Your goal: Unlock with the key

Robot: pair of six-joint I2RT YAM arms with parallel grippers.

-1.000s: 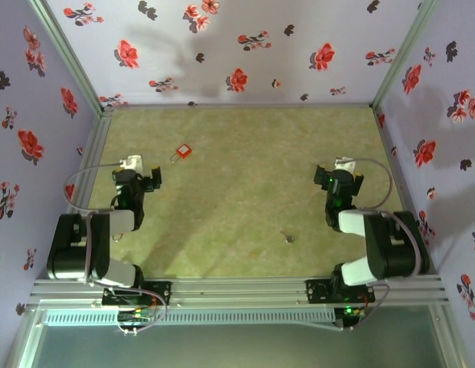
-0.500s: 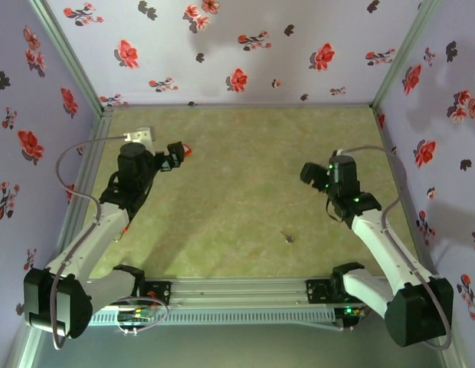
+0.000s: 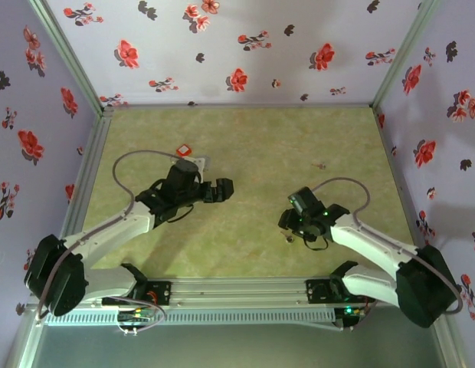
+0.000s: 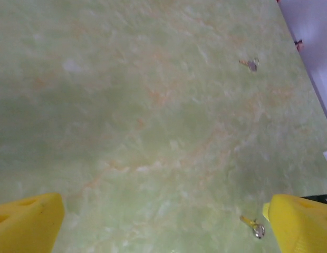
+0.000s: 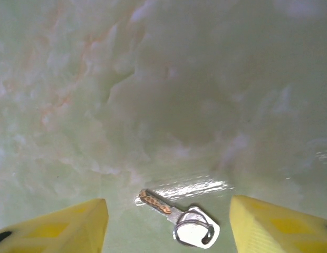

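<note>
A small metal key (image 5: 179, 221) with a ring through its silver head lies flat on the green table (image 3: 253, 138). My right gripper (image 5: 167, 232) hangs low over it, open, one yellow finger (image 5: 53, 226) on each side and neither touching it. From above, this key (image 3: 288, 237) sits just in front of the right gripper (image 3: 287, 223). The small red padlock (image 3: 183, 150) lies at the back left, behind my left arm. My left gripper (image 3: 224, 189) is open over bare table near the middle; its wrist view catches the same key (image 4: 254, 227) beside its right finger (image 4: 300, 226).
A second small key (image 3: 320, 163), also in the left wrist view (image 4: 250, 65), lies on the table further back on the right. Flowered purple walls (image 3: 222, 46) close in three sides. A metal rail (image 3: 237, 290) runs along the near edge.
The left arm swung from beside the padlock out to the table's middle. The right arm came forward and down over the near key, and its fingers narrowed.
</note>
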